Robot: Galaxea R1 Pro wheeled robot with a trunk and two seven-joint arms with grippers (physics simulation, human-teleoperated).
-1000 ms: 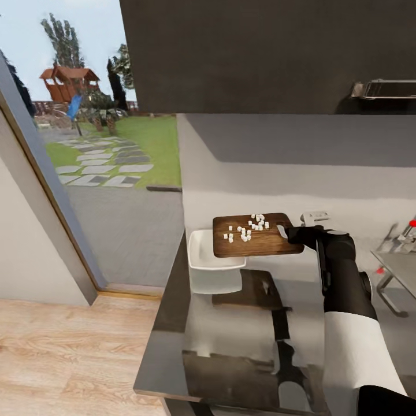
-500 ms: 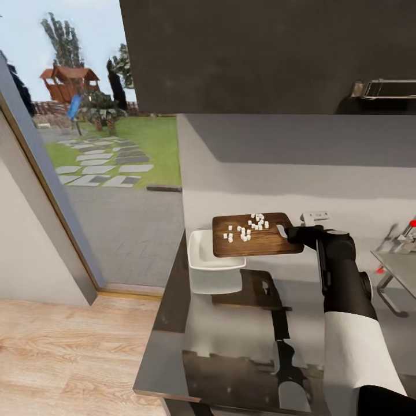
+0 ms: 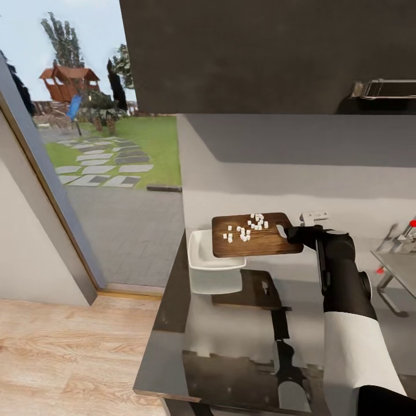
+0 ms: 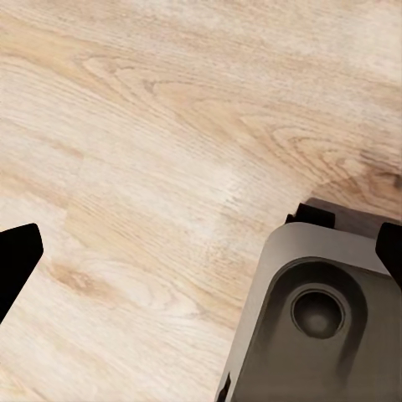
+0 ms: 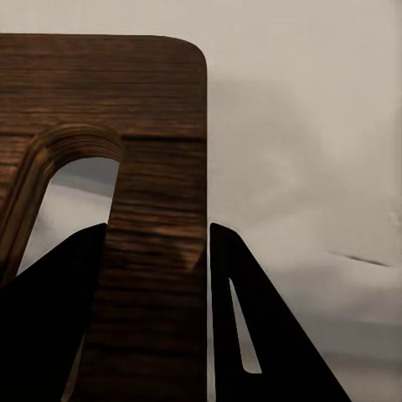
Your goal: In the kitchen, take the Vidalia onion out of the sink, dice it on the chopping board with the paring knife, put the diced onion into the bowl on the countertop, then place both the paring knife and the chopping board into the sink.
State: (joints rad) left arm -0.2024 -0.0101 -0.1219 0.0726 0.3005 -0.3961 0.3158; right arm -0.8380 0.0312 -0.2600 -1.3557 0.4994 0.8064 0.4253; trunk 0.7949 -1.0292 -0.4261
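Observation:
The dark brown chopping board (image 3: 257, 241) hangs level above the countertop (image 3: 231, 335), with several white diced onion pieces (image 3: 249, 226) on top. My right gripper (image 3: 287, 233) is shut on the board's handle end; in the right wrist view its fingers (image 5: 59, 318) clamp the board (image 5: 159, 251) beside the slot hole. The board's left end overlaps the white bowl (image 3: 211, 260), which sits on the countertop near the wall. My left gripper (image 4: 201, 251) is open over wooden floor, holding nothing. The faucet's red knob (image 3: 412, 223) and part of the sink (image 3: 401, 266) show at the right edge. The paring knife is out of view.
A dark wall cabinet (image 3: 266, 55) hangs above the countertop, with a metal handle (image 3: 384, 88) at the right. Left of the countertop a glass door looks onto a garden. Wooden floor (image 3: 63, 358) lies at the lower left. The robot's base (image 4: 318, 318) shows in the left wrist view.

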